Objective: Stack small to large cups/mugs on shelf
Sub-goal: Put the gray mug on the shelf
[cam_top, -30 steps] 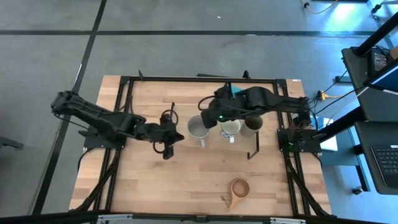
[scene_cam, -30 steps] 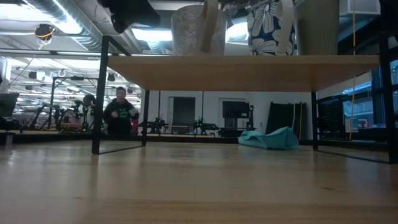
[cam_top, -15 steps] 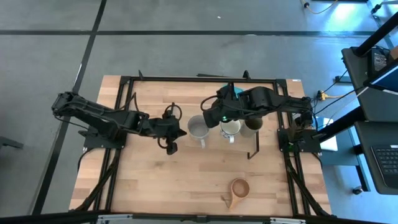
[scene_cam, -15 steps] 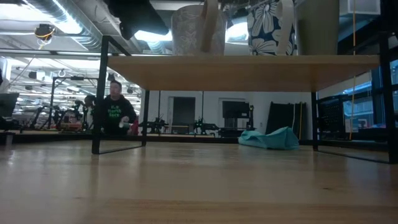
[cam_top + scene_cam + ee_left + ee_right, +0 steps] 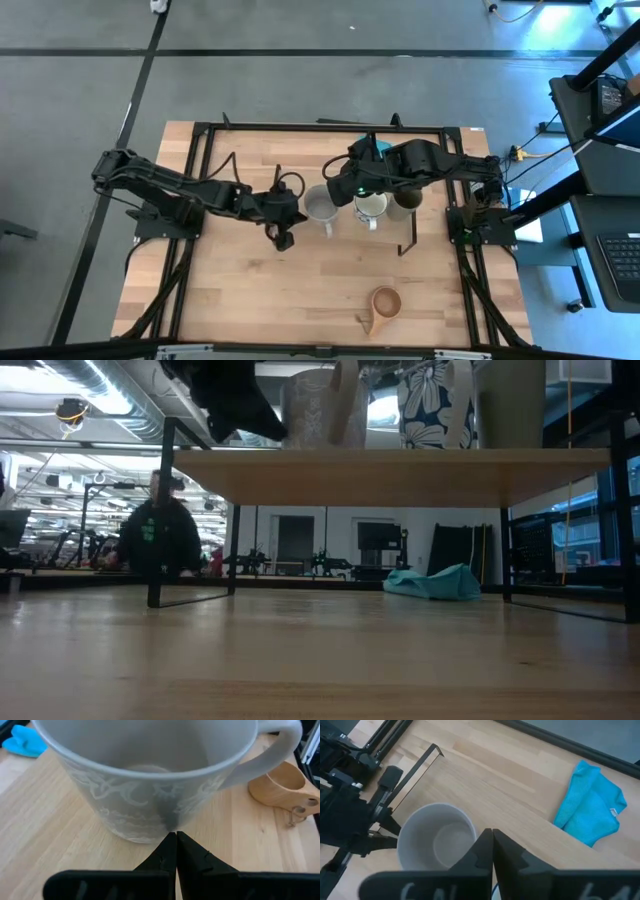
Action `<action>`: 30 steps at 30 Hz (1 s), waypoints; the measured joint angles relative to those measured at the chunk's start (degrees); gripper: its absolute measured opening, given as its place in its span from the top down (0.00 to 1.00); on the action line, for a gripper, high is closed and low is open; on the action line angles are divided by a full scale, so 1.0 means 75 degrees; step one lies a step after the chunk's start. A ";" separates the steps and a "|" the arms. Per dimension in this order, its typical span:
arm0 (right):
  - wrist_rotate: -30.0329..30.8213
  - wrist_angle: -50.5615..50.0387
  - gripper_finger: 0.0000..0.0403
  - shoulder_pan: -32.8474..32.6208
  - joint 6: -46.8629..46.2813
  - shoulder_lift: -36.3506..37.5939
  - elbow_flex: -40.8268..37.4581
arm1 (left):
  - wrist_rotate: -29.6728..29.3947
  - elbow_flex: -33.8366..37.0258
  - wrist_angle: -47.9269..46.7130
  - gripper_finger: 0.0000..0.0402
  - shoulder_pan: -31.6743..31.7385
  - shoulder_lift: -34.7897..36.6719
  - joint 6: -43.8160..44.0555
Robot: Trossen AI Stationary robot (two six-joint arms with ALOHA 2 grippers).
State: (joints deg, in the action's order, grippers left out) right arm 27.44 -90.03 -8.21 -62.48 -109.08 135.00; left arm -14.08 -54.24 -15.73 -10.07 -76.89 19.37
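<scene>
Mugs [image 5: 360, 205] in row on shelf [image 5: 400, 472]

My left gripper [image 5: 291, 212] is now sitting just beside the grey mug [image 5: 319, 207] on the shelf [image 5: 400, 472], having edged a little closer to the mug over the last second; its fingers, slightly parted a second ago, are now pressed together with the tips right against the mug's wall. In the low view I am seeing its dark bulk [image 5: 236, 398] shifted along the shelf top until it is overlapping the mug's edge. Behind the table, the person [image 5: 160, 538] is now nearer and standing a little further left than before.
</scene>
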 joint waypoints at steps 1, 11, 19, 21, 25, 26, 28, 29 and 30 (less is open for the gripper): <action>0.0000 0.0001 0.97 0.0000 -0.0001 0.0000 0.0000 | -0.0063 0.0000 0.0000 1.00 -0.0003 0.0003 0.0040; 0.0000 0.0001 0.99 0.0000 0.0087 0.0000 0.0000 | -0.0498 0.0001 -0.0127 1.00 0.0134 0.0107 0.0185; 0.0085 0.0001 0.97 0.0000 0.0058 0.0000 0.0000 | -0.0450 0.0003 -0.0154 1.00 0.0336 0.0092 0.0134; 0.0092 0.0001 0.98 0.0000 0.0039 0.0000 0.0000 | -0.0442 0.0003 -0.0154 1.00 0.0401 0.0092 0.0085; 0.0143 0.0001 0.99 0.0000 0.0032 0.0000 0.0000 | -0.0147 0.0002 -0.0071 1.00 0.0554 0.0092 -0.0060; 0.0143 0.0001 0.99 0.0000 0.0032 0.0000 0.0000 | -0.0052 0.0003 -0.0034 1.00 0.0578 0.0092 -0.0063; 0.0143 0.0001 0.98 0.0000 0.0032 0.0000 0.0000 | 0.0019 0.0003 0.0027 1.00 0.0601 0.0092 -0.0066; 0.0143 0.0001 0.97 0.0000 0.0032 0.0000 0.0000 | 0.0019 0.0003 0.0043 1.00 0.0606 0.0092 -0.0069; 0.0143 0.0001 0.97 0.0000 0.0029 0.0000 0.0000 | 0.0019 0.0003 0.0047 1.00 0.0606 0.0092 -0.0075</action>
State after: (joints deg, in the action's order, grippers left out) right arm 28.51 -90.02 -8.21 -62.26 -109.08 135.00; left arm -13.93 -54.22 -15.38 -5.52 -76.20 18.81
